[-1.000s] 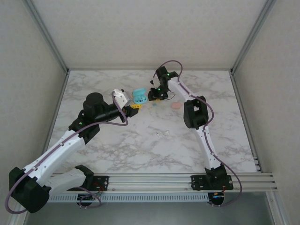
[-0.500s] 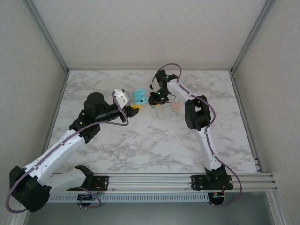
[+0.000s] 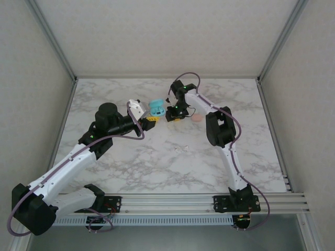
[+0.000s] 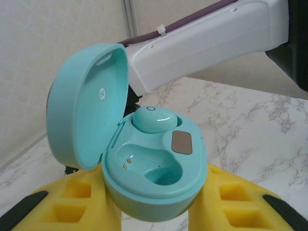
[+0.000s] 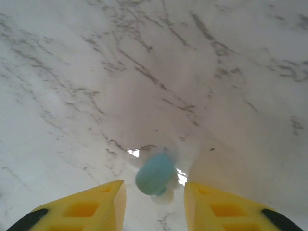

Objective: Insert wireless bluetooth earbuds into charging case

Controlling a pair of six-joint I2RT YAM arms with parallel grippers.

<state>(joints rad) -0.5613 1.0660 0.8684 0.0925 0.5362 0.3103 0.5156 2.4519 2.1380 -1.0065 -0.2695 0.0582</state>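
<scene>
Right wrist: rounded teal earbud (image 5: 155,174) lies on the bench (image 5: 96,72) inside the wide right tool (image 5: 154,186), newly moved over it; left tool (image 4: 154,209) grips the open case (image 4: 149,178).

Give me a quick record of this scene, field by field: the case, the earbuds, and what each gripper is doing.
teal charging case: open, lid tipped back
seated earbud: teal, in the far slot
near slot: empty
loose earbud: teal, lying on the marble table, blurred
left gripper: shut on the case, a finger at each side
right gripper: open, fingers flanking the loose earbud, not gripping it
pink item: on the table beside the right gripper; too small to identify
</scene>
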